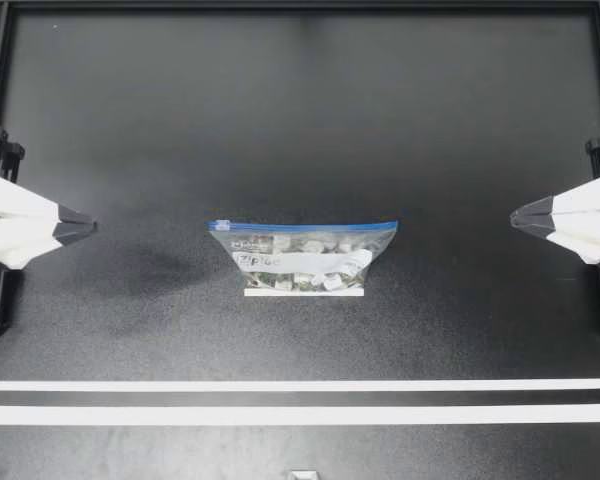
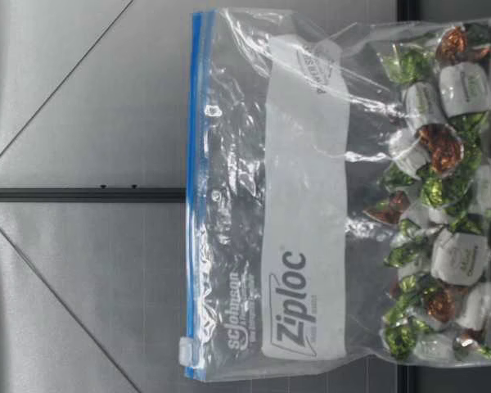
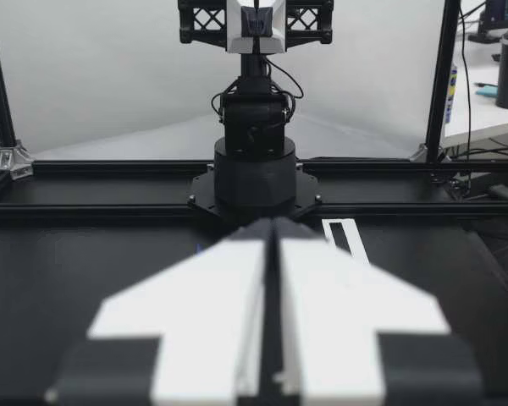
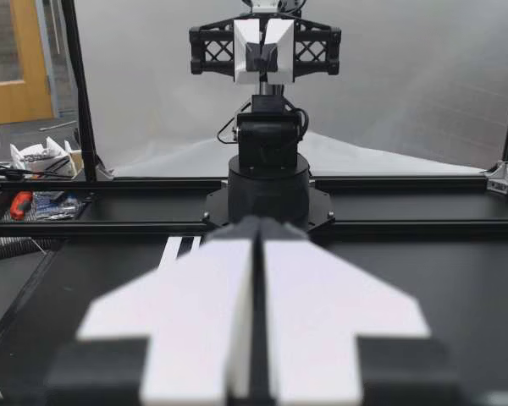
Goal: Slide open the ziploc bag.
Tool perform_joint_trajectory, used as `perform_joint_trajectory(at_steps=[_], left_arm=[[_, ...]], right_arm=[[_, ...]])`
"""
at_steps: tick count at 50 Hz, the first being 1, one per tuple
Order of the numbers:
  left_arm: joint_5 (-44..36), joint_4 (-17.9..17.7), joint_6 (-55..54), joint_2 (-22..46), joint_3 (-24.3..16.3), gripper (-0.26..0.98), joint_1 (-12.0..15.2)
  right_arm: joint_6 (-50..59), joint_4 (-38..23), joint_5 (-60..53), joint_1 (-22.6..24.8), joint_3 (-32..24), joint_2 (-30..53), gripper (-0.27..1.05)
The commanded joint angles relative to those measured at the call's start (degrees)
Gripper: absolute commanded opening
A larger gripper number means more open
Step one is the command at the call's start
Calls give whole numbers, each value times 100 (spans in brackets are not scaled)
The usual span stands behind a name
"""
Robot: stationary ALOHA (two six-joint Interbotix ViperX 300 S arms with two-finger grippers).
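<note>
Robotics lab, black frame [image 4: 74, 93] around the table [image 1: 300, 120], tool-strewn bench [image 4: 42, 203], wooden door [image 4: 17, 59].

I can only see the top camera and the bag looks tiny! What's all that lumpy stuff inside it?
Observer: The low view shows wrapped candies in green, brown and white wrappers, piled in the bottom of the ziploc bag.
Operator: Cool! Where's the little slidey thing?
Observer: The slider sits at one end of the blue zip strip, the end toward my left gripper.
Operator: Are the robot's pinchers open? I can't tell from up here.
Observer: No. Each wrist view shows its own gripper closed tight, so my left gripper and my right gripper are both shut, holding nothing.
</note>
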Motion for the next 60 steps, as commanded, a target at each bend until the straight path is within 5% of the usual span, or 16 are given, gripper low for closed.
perform_joint_trajectory(at_steps=[1,16,28,38,50,60], left_arm=[[0,-44,-53,88,-114,-13,0],[-53,-211,-44,580,26,-16,53],[-185,-439,-62,1784,141,-16,492],[-563,-633,-26,2575,149,-13,536],[-782,-642,-44,3067,97,17,536],[-1213,-738,-53,3331,132,48,536]], right_arm=[[0,-18,-35,-35,-53,26,-15],[9,-9,-413,-62,-97,167,-16],[-35,-9,-1248,-431,-510,1178,-16],[-62,-9,-1257,-650,-1037,2039,-16],[-79,-35,-1248,-861,-1679,3041,-8],[-79,-211,-1239,-949,-2329,3867,16]])
